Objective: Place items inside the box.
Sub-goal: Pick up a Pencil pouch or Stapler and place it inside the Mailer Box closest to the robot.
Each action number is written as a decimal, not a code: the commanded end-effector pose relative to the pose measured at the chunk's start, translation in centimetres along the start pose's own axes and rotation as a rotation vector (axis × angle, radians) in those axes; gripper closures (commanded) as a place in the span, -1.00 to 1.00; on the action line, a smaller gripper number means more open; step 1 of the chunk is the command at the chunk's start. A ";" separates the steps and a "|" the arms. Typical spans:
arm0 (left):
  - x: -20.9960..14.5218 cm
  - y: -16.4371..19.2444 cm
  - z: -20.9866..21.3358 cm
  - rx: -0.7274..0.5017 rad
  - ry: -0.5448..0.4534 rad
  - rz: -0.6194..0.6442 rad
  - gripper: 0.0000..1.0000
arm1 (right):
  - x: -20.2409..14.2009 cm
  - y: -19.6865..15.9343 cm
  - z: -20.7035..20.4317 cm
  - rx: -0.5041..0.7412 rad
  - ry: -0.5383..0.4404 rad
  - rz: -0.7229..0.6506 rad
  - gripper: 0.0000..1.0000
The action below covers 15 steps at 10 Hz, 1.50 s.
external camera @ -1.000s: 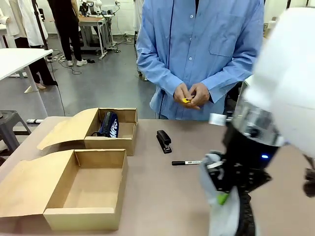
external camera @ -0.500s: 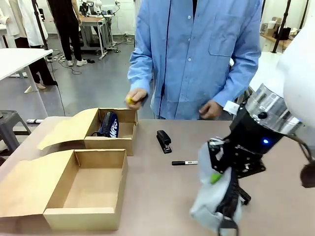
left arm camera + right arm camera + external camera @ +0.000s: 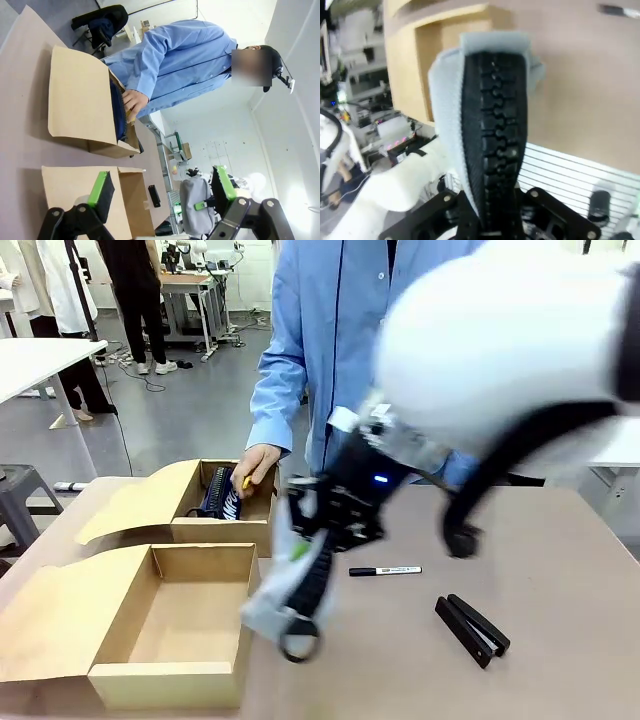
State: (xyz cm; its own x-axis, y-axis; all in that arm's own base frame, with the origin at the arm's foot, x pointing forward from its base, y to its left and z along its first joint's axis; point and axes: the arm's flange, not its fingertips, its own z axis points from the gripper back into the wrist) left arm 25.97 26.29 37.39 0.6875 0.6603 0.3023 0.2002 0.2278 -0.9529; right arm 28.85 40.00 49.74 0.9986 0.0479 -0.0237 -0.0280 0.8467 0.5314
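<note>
Right gripper (image 3: 305, 540) clamped on the grey pouch (image 3: 278, 602) — it hangs below the jaws toward 6 o'clock, long axis near upright, ring pull (image 3: 297, 645) lowest, at the right wall of the near box (image 3: 170, 682).

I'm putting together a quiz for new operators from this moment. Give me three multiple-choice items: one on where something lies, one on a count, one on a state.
1. Where is the marker? A on the table; B on the floor; C on a shelf.
2. How many open cardboard boxes stand on the table? A one; B two; C three.
3. The right tool is: A open and empty; B shut on the marker; C shut on the grey pouch.
Answers: 1 A, it lies on bare tabletop to the right of the boxes. 2 B, there is a near box and a far box. 3 C, the pouch hangs from the closed fingers.
</note>
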 end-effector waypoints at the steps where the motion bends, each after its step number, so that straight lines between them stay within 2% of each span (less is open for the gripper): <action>1: 0.0 -0.1 -0.2 -0.020 -0.014 -0.023 -1.00 | 3.2 5.7 -4.4 -0.011 0.076 0.118 1.00; 2: 0.0 -0.1 -0.2 -0.020 -0.014 -0.023 -1.00 | 3.0 7.1 -6.3 -0.030 0.079 0.136 1.00; 3: 0.0 -0.1 -0.2 -0.020 -0.014 -0.023 -1.00 | 2.9 6.4 -6.1 -0.045 0.064 0.133 1.00; 4: 0.0 -0.1 -0.2 -0.020 -0.014 -0.023 -1.00 | 2.4 5.1 -5.1 0.005 0.076 0.102 1.00; 6: 0.0 -0.1 -0.2 -0.020 -0.014 -0.023 -1.00 | 2.4 5.1 -5.1 0.005 0.076 0.102 1.00; 7: 0.0 -0.1 -0.2 -0.020 -0.014 -0.023 -1.00 | 3.1 5.9 -6.7 -0.011 0.096 0.127 0.90; 8: 0.0 -0.1 -0.2 -0.020 -0.014 -0.023 -1.00 | 2.8 7.5 -7.5 -0.126 0.022 0.054 0.90; 10: 0.0 -0.1 -0.2 -0.020 -0.014 -0.023 -1.00 | 4.2 11.8 -9.9 -0.164 -0.044 0.055 0.90; 11: 0.0 -0.1 -0.2 -0.020 -0.014 -0.023 -1.00 | 5.3 12.9 -11.4 -0.186 0.018 0.077 0.90; 15: 0.0 -0.1 -0.2 -0.020 -0.014 -0.023 -1.00 | 7.1 16.6 -16.8 -0.344 0.072 0.075 0.90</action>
State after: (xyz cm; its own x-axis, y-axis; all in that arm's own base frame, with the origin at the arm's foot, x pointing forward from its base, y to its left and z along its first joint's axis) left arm 25.97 26.30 37.40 0.6870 0.6607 0.3024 0.2004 0.2278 -0.9529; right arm 34.00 59.98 42.72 0.9854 0.1621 -0.0523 -0.1424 0.9523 0.2699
